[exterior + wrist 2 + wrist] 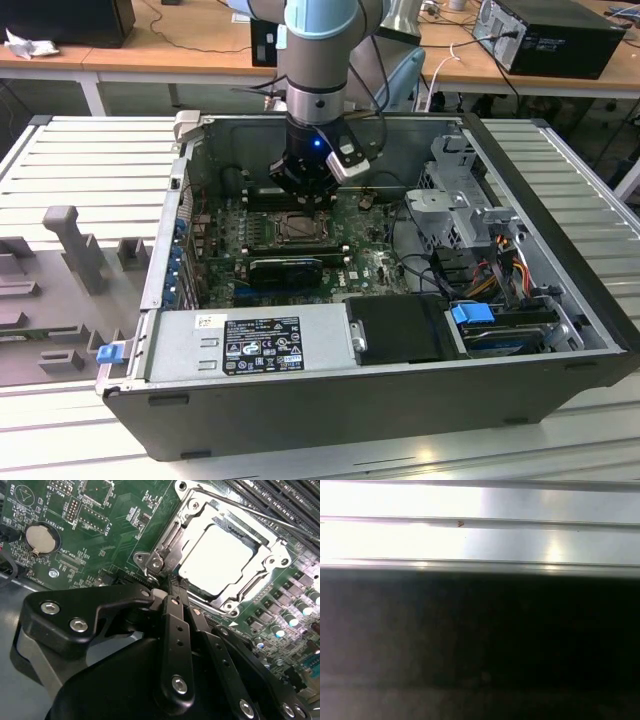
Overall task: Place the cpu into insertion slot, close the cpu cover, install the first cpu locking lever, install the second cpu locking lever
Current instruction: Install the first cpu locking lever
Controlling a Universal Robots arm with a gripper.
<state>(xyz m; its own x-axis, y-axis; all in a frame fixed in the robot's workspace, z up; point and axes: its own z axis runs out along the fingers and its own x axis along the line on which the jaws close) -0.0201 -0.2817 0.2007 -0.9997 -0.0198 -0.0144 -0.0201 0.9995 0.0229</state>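
Observation:
In the second wrist view the cpu lies flat in its socket as a pale bright square. The silver cpu cover lies down over it, framing it. A thin metal locking lever runs along one side of the cover. My gripper is shut, its black fingers meeting just off the cover's hinged corner. I cannot tell whether anything thin is pinched between them. In the exterior view the gripper hangs low inside the open case, right over the insertion slot on the green board.
A coin battery and the long memory slots flank the socket. In the exterior view a black card lies in front of the socket. The power supply and drive cage crowd the case.

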